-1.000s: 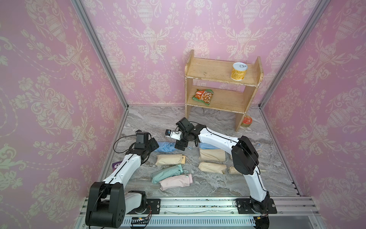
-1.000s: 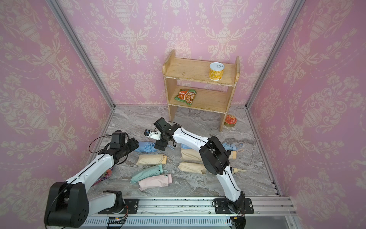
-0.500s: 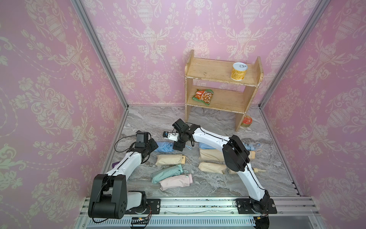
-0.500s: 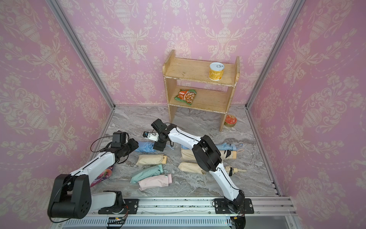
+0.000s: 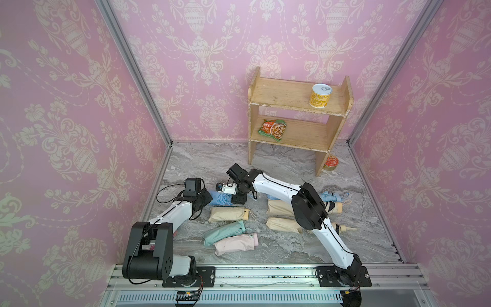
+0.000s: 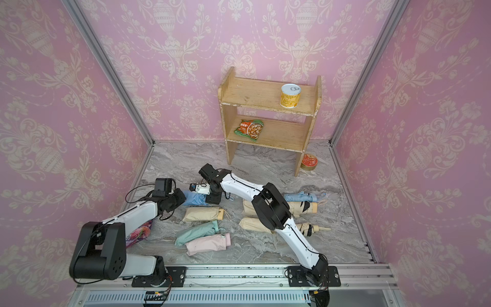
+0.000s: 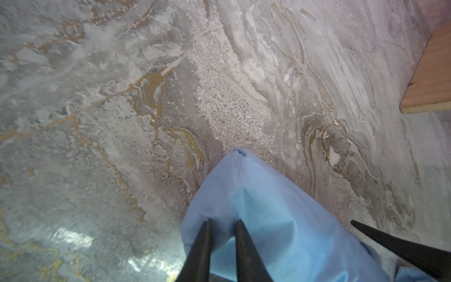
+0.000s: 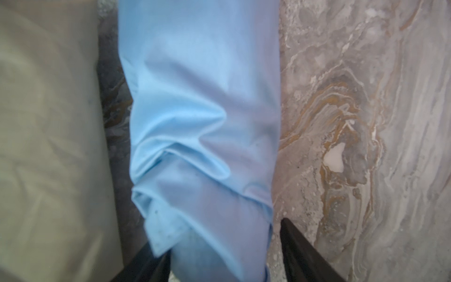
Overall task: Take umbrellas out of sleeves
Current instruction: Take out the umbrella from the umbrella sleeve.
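Note:
A light blue sleeve (image 5: 221, 198) (image 6: 195, 198) with its umbrella inside lies at the rear left of the marble floor. My left gripper (image 7: 223, 221) (image 5: 210, 198) is shut on a fold of the sleeve's (image 7: 256, 207) closed end. My right gripper (image 8: 219, 244) (image 5: 237, 199) straddles the other end of the sleeve (image 8: 200, 109). Its jaws are open, with a gap beside one finger (image 8: 300, 246). Cream (image 5: 228, 213), mint (image 5: 224, 232) and pink (image 5: 235, 243) sleeved umbrellas lie in front. Two cream ones (image 5: 281, 208) and a bare light blue umbrella (image 5: 332, 197) lie to the right.
A wooden shelf (image 5: 297, 125) stands at the back, with a yellow can (image 5: 320, 95) on top and a snack packet (image 5: 272, 130) below. A red tin (image 5: 330, 162) sits by its leg. A purple bag (image 6: 140, 234) lies under my left arm.
My left gripper's jaws have closed on the sleeve's end. My right gripper has shifted left and down over the blue bundle, and its jaws have narrowed.

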Tool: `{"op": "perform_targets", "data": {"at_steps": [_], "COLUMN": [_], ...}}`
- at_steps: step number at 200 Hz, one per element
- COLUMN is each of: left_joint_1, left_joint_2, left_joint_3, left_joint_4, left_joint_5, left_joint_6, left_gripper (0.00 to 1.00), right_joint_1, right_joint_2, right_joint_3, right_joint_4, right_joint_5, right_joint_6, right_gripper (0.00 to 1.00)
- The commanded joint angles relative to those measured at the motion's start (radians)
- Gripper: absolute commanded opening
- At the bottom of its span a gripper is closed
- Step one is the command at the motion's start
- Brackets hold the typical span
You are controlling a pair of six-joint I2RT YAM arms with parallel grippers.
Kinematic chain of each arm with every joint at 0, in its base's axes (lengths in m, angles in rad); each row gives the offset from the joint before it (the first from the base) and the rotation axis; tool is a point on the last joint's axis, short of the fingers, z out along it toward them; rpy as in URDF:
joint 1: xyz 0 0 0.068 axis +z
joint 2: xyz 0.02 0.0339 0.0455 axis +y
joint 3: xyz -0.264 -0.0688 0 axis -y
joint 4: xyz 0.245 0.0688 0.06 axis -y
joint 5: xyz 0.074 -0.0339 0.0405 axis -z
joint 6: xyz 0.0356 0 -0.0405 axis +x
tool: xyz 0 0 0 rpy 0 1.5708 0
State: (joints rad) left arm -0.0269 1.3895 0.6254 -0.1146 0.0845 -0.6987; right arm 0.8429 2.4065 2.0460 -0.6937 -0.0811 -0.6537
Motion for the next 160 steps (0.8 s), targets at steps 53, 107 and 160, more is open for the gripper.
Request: {"op": "perform_targets", "data": {"at_steps": [53,107,160], "left_joint_1": [0.013,0.028,0.042], "left_joint_2": [-0.044,-0.057,-0.069], "left_joint_3": [-0.016,0.000,0.005], "left_joint_4": [0.004,-0.032,-0.044], "left_joint_5": [-0.021,-0.039,0.001], "left_joint_6": [0.045,0.073,0.088], "left_gripper": [0.00,0.00,0.00], "right_joint_1": [-0.004,-0.028,-0.047], "right_joint_2": [-0.004,-0.025,-0.040], "right_joint_3": [-0.029,-0.038,-0.053], "right_joint_4": [-0.030,-0.024,-0.015], "right_joint_5": [0.022,0.000,-0.010], "right_joint_6": [-0.071,-0.074,-0.083], "right_gripper": [0.44,0.37,0.35]}}
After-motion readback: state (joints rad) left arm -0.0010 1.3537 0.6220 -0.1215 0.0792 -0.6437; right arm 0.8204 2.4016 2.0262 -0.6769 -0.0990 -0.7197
